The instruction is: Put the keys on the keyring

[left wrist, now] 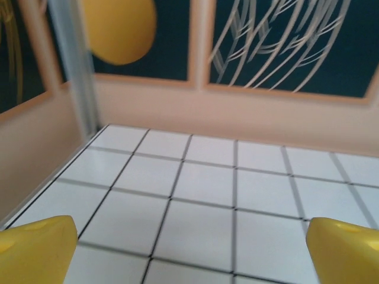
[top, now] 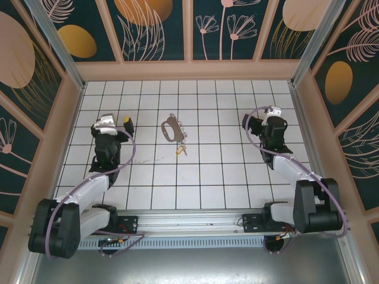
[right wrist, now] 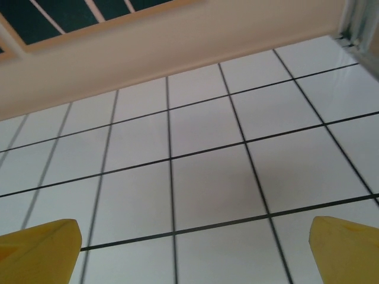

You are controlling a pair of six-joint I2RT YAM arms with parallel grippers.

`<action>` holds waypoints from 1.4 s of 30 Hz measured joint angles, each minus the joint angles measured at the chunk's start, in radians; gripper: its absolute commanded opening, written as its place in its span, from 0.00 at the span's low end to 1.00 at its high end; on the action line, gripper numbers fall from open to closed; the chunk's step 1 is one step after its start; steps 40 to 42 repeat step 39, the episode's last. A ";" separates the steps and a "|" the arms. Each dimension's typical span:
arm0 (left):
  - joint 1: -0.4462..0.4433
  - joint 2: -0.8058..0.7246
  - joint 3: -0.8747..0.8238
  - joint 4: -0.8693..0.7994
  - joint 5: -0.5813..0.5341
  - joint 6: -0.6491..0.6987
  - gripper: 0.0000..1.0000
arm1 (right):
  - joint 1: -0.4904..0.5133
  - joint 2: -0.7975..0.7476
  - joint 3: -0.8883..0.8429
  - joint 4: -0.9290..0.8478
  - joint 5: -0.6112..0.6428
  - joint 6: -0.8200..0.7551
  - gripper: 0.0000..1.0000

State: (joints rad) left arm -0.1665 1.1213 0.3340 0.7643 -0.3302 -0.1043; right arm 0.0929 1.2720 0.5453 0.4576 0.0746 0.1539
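Keyring (top: 172,129) lying flat on the white tiled desk (top: 225,177), small brass keys (top: 180,151) just beside its near end, left end effector (left wrist: 189,251) released, left of keyring, right end effector (right wrist: 192,251) released, well right of keyring

- You're in a lab robot cell: white gridded floor (left wrist: 204,177) beneath your left gripper (left wrist: 189,254).
- Ahead of it, printed flower panels (left wrist: 278,41) and an aluminium post (left wrist: 74,65).

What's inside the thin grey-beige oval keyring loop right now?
The tiny brass-yellow key lies outside the thin grey-beige oval keyring, on the side nearer the arms. Only white tile shows inside the loop.
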 measured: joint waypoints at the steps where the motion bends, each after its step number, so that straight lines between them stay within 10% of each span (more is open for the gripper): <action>1: 0.012 0.016 -0.017 0.019 -0.005 0.000 0.98 | -0.001 0.012 -0.014 0.032 0.024 -0.013 0.99; 17: 0.111 0.354 -0.153 0.497 0.065 0.023 0.99 | -0.099 0.239 -0.353 0.686 0.060 -0.123 0.99; 42: 0.154 0.399 -0.104 0.489 0.189 0.026 0.99 | -0.130 0.266 -0.320 0.737 -0.085 -0.127 0.99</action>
